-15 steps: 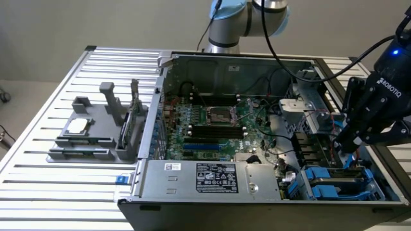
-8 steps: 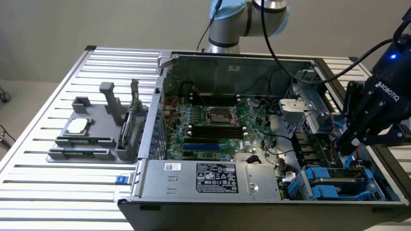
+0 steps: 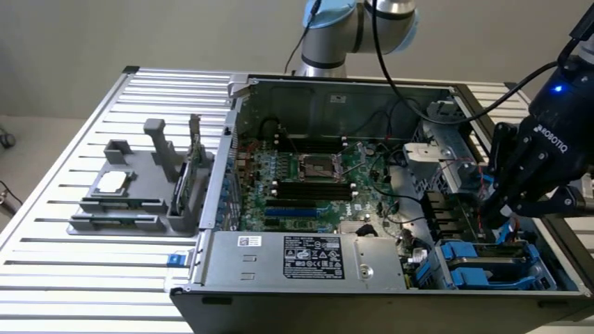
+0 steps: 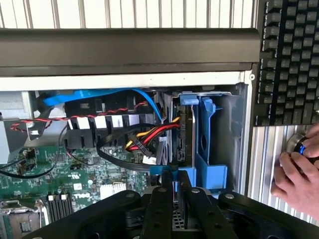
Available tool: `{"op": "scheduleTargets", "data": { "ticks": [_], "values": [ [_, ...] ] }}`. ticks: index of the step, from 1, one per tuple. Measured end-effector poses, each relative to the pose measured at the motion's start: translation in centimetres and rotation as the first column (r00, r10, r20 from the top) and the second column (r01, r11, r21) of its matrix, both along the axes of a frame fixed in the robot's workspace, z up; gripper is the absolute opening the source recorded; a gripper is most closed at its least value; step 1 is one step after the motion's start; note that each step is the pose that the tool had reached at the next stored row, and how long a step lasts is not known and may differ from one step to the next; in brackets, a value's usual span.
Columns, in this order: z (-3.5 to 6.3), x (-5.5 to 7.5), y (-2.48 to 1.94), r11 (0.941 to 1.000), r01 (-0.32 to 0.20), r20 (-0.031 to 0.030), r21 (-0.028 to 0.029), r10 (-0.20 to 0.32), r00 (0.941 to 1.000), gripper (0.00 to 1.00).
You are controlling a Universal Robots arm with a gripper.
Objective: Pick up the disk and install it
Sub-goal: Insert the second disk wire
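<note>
The disk [image 4: 188,132] stands on edge inside the blue plastic drive bay [image 4: 209,144] at the corner of the open computer case. I see it as a dark slab with a blue carrier rim along its edge. My gripper [image 4: 174,188] has its two black fingers drawn close together on the near edge of the disk and its blue carrier tab. In the exterior view my gripper [image 3: 490,212] reaches down into the case at the exterior view's right, just above the blue drive cage [image 3: 483,268]. Most of the disk's face is hidden.
Red, yellow and black cables [image 4: 149,137] and a blue ribbon [image 4: 99,97] crowd next to the bay. A person's hand [image 4: 296,169] rests on a knob by a keyboard [image 4: 289,59]. A grey fixture [image 3: 130,195] stands left of the case, and a power supply [image 3: 307,257] lies at the front.
</note>
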State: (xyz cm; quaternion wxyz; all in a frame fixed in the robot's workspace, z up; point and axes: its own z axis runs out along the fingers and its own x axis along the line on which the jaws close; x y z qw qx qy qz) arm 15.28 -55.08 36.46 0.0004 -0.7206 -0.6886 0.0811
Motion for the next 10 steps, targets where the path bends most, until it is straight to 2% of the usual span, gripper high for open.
{"op": "scheduleTargets", "data": {
  "ticks": [10],
  "values": [
    [-0.99, 0.36, -0.31, 0.9998, -0.021, 0.0, 0.0011, 0.021, 0.9998, 0.16]
  ]
}}
